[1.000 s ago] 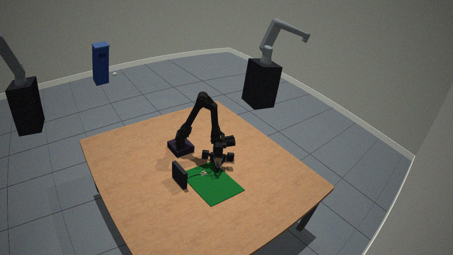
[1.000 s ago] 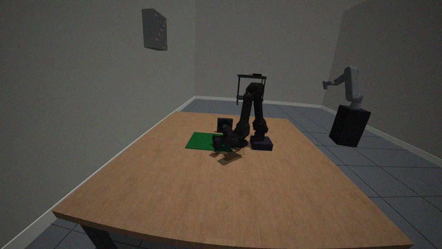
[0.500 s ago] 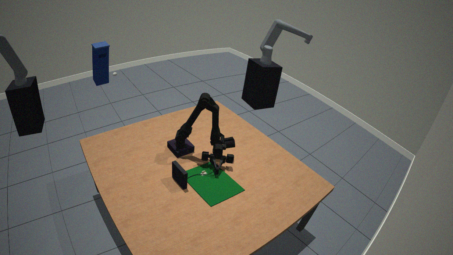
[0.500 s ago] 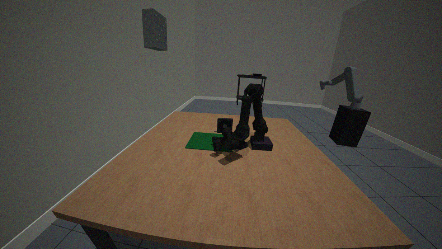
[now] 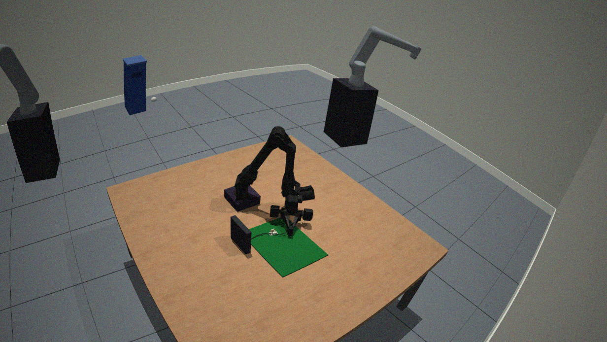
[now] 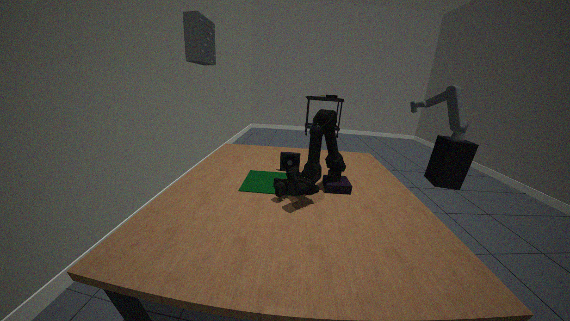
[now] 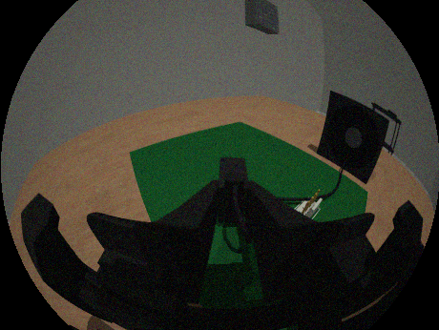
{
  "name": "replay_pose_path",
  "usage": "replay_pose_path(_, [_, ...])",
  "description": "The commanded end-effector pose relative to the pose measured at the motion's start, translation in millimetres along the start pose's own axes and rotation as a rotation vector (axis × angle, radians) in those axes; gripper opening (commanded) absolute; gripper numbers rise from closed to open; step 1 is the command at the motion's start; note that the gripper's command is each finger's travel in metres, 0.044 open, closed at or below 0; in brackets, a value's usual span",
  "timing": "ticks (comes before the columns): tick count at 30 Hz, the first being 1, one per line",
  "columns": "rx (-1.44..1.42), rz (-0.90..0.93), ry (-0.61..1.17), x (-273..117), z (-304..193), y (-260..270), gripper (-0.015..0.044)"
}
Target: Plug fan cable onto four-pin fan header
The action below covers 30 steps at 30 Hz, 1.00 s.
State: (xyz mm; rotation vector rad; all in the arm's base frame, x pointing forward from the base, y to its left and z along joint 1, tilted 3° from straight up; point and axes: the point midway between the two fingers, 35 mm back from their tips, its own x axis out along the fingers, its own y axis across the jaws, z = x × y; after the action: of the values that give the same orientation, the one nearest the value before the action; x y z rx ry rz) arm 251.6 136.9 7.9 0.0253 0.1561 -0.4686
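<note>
My gripper (image 5: pixel 290 233) (image 7: pixel 232 185) is shut on the cable's plug, low over the green board (image 5: pixel 292 255) (image 6: pixel 259 181) (image 7: pixel 191 157) near its edge on the arm's side. The dark fingers hide the plug almost wholly. The white header (image 5: pixel 273 232) (image 7: pixel 309 210) with gold pins stands on the board to the side of the fingertips, toward the fan, apart from them. The black cable (image 7: pixel 340 181) runs from the fan (image 5: pixel 240 234) (image 6: pixel 289 156) (image 7: pixel 353 119) past the header to the fingers. Whether the plug touches the board cannot be seen.
The square black fan stands upright on the wooden table (image 5: pixel 203 271) (image 6: pixel 255 247) beside the board. The arm's base (image 5: pixel 242 198) (image 6: pixel 337 185) stands behind the board. Two grey arms on black pedestals (image 5: pixel 351 112) (image 5: pixel 33 142) and a blue cabinet (image 5: pixel 135 86) stand on the floor, away from the table.
</note>
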Motion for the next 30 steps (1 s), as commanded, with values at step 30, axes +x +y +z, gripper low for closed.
replay_pose_path(30, [0.000,0.000,0.000,1.3,-6.7,-0.1,0.0000])
